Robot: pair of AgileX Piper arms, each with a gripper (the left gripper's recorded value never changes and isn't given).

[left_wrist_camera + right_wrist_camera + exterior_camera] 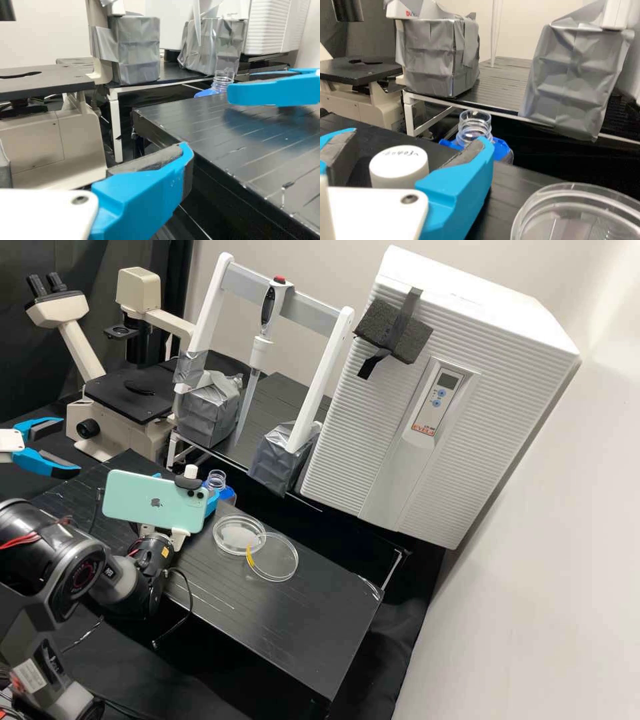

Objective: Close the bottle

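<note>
Open bottle (216, 480) stands upright at the far rim of the raised black tabletop (287, 620), neck bare, with a blue piece (499, 146) against its base. Whether that piece belongs to the bottle, cannot tell.

Right end effector (415, 145) pinches the white cap (399, 167), which is clear of the tabletop, just beside the bottle at its 8 o'clock.

Left end effector (70, 448) hangs at 9 o'clock of the bottle, well apart, off the tabletop's left edge, fingers spread with nothing between them.

Two clear petri dishes (238, 534) (273, 557) lie overlapping at 5 o'clock of the bottle, near it. Bare tabletop runs on toward 5 o'clock as far as the near corner.

Pipette stand (313, 313) lies beyond the rim at 12 o'clock, white ribbed cabinet (393, 407) at 2 o'clock and microscope (113, 407) at 10 o'clock.
</note>
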